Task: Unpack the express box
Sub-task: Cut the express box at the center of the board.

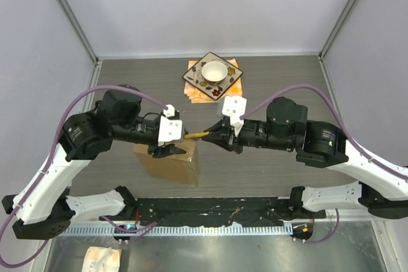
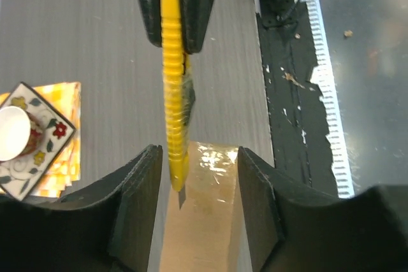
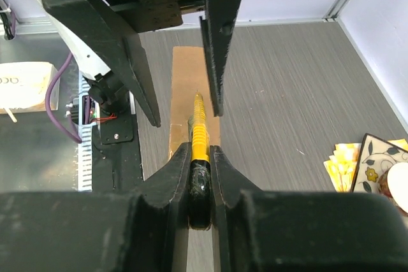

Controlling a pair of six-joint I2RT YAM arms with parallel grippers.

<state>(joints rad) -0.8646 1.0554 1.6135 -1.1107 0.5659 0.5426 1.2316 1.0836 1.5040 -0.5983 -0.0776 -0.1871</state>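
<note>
**Knife over upended box**

Shows the box (image 1: 172, 165) at the near left of the table (image 1: 287, 87), stood on a narrow side under the left gripper (image 1: 172, 150). Runs its long top edge, taped and glossy, left to right, roughly in line with both grippers. Clamps a yellow knife (image 1: 197, 135) by the handle in the right gripper (image 1: 213, 133), fingers nearly closed on it. Points the knife's tip left, along the box's top edge and over it. Sets the left gripper's 2 fingers partly spread, 1 on each side of the tip, gripping nothing; cannot tell whether either touches the knife. Has a patterned plate (image 1: 205, 85) with a white bowl (image 1: 213, 70) at the far middle, well apart from the box.
</note>
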